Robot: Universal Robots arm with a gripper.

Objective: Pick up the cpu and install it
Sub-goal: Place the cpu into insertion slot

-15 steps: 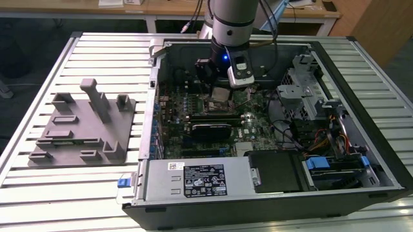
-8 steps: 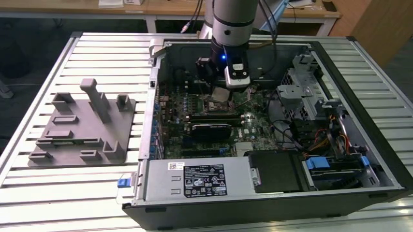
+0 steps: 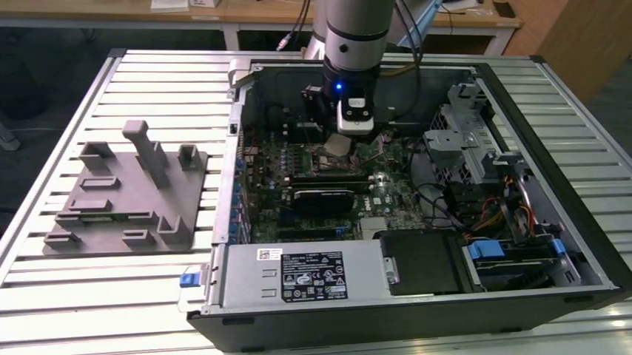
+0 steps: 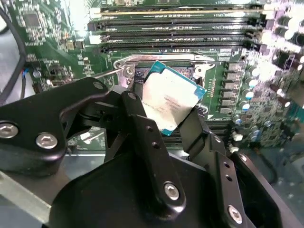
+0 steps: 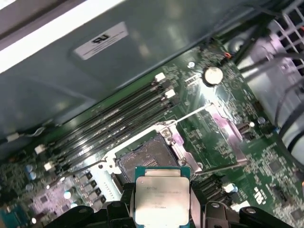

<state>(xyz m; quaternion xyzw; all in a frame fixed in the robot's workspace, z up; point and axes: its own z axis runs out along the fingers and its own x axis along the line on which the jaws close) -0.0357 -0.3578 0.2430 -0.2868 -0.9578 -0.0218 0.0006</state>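
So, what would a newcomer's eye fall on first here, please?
The silvery cpu, pinched in the end effector, hangs over the open socket on the motherboard. The arm reaches into an open computer case; a grey fixture sits on the table at the exterior view's left.

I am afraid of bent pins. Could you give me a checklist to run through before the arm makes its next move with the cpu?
1. Cpu clamped between the fingers: ok.
2. Socket uncovered, plate swung open: ok.
3. Cpu edges parallel to the socket frame: not ok, the cpu looks turned against it in both wrist views.
4. Cpu centred over the socket: cannot tell; it hangs close by, above the board.
5. Socket pins straight and clean: cannot tell.
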